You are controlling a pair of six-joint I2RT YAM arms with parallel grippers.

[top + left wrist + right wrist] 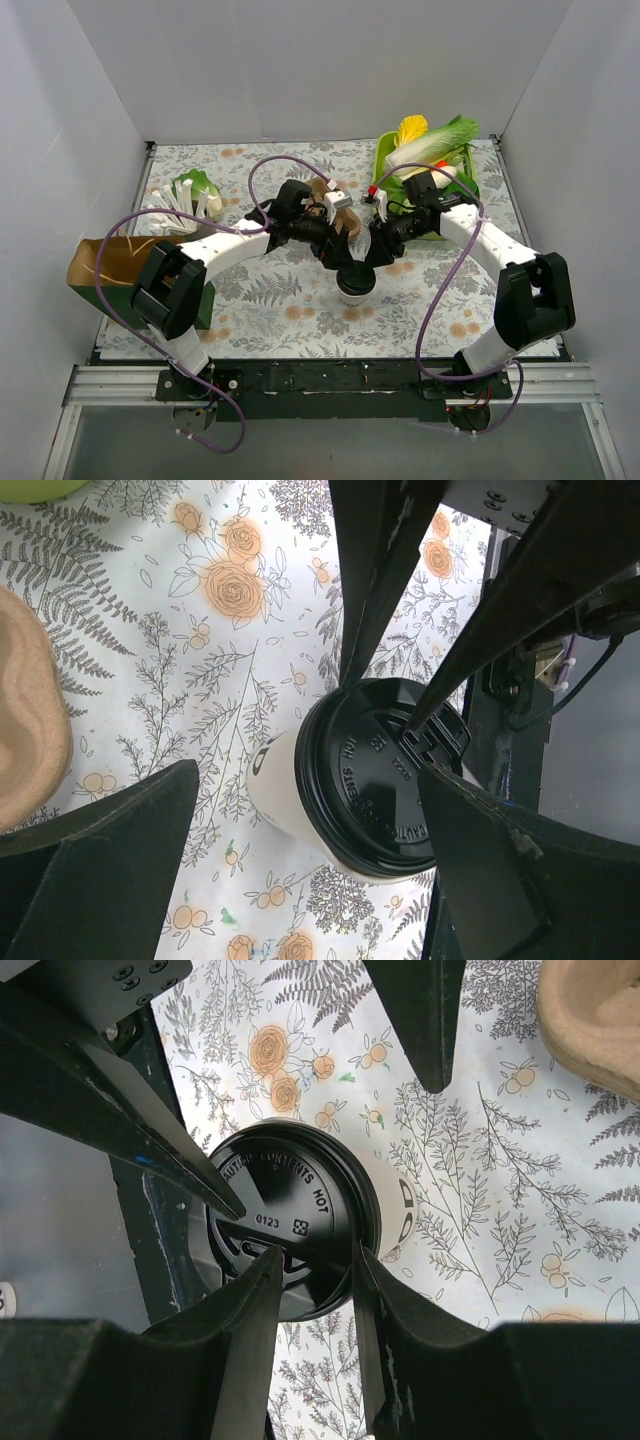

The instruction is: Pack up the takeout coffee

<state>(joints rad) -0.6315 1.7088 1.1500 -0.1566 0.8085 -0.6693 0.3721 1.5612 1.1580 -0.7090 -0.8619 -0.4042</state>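
Floral tablecloth [270, 300] between white walls is seen in the top view, with the takeout coffee [355, 284] stood upright at frame centre, where both arms meet. Left gripper [308, 775] is spread wide and grasps nothing. Its fingers are set either side of the cup, with a gap showing at lower left of the left wrist view. Right gripper [317, 1253] is part closed, one tip laid on the black lid [300, 1195] and the other against its rim, so the lid edge looks pinched; firmness cannot be told. Cup axis is vertical, directly under both grippers, neither arm clearly nearer. Brown carrier [25, 710] is seen at the left edge of the left wrist view, near but apart, and is judged the likely destination.
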